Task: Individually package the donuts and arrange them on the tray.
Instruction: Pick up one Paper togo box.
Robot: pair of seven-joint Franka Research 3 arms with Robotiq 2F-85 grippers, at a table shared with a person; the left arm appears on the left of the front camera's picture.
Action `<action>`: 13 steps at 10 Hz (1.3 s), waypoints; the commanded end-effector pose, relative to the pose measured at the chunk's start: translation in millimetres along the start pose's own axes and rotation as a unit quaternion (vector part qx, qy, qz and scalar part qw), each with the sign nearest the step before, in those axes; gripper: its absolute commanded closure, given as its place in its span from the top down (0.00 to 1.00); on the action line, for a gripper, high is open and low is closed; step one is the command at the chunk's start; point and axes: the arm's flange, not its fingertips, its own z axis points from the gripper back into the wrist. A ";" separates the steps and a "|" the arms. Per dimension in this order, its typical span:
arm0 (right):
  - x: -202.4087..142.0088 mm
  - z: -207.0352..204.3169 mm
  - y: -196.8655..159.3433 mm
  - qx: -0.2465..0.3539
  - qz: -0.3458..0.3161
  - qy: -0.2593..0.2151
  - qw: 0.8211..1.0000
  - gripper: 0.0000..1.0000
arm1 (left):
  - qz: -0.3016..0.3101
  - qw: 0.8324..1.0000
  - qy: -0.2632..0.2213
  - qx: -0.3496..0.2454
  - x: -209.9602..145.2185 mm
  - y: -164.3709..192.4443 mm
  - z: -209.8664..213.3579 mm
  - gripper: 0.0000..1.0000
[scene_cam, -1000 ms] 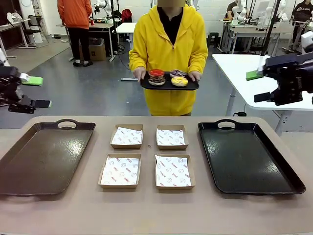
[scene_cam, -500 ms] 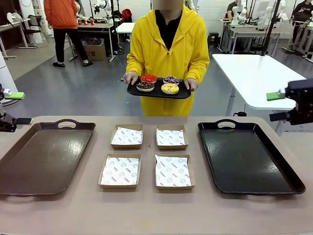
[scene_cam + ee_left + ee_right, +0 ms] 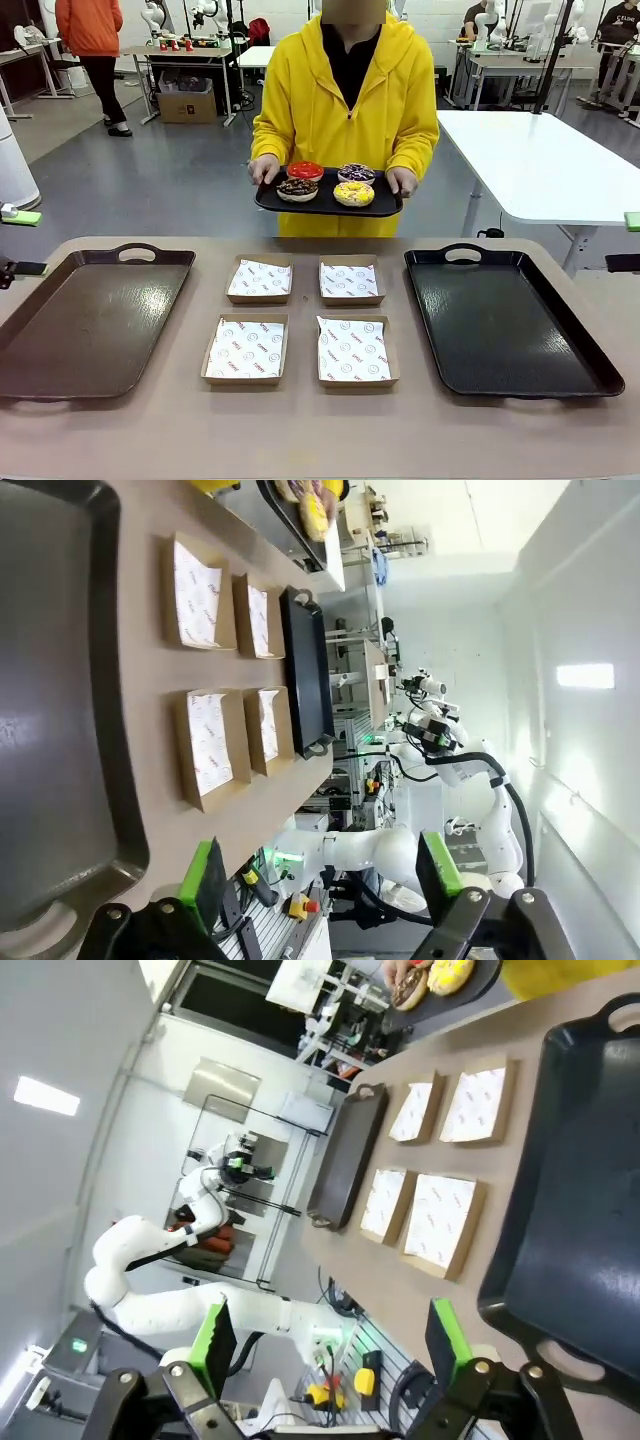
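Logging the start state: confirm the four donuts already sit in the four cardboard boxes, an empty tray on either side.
Wrong on one point. In the front view the four donuts sit on the black serving tray the person holds; the cardboard boxes hold only printed paper. The left tray and right tray flank them, empty.

1. The red donut (image 3: 305,171) has a glossy glaze; the chocolate donut (image 3: 297,188) is rough with sprinkles.
2. The boxes (image 3: 247,350) are matt brown cardboard, lined with printed paper (image 3: 351,352).
3. The brown tray (image 3: 90,320) and the black tray (image 3: 500,330) are smooth and shiny.
4. The table (image 3: 320,430) is matt.
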 end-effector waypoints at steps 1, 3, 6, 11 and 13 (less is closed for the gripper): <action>-71.3 -39.2 4.8 0.011 0.009 0.024 1.000 1.00 | -0.004 1.000 -0.007 0.012 0.9 -5.5 6.9 1.00; -6.0 4.3 2.1 0.010 0.000 0.005 1.000 1.00 | 0.000 1.000 0.000 0.000 0.0 0.0 0.0 1.00; -6.0 4.3 2.1 0.010 0.000 0.005 1.000 1.00 | 0.000 1.000 0.000 0.000 0.0 0.0 0.0 1.00; -6.0 4.3 2.1 0.010 0.000 0.005 1.000 1.00 | 0.000 1.000 0.000 0.000 0.0 0.0 0.0 1.00; -6.0 4.3 2.1 0.010 0.000 0.005 1.000 1.00 | 0.000 1.000 0.000 0.000 0.0 0.0 0.0 1.00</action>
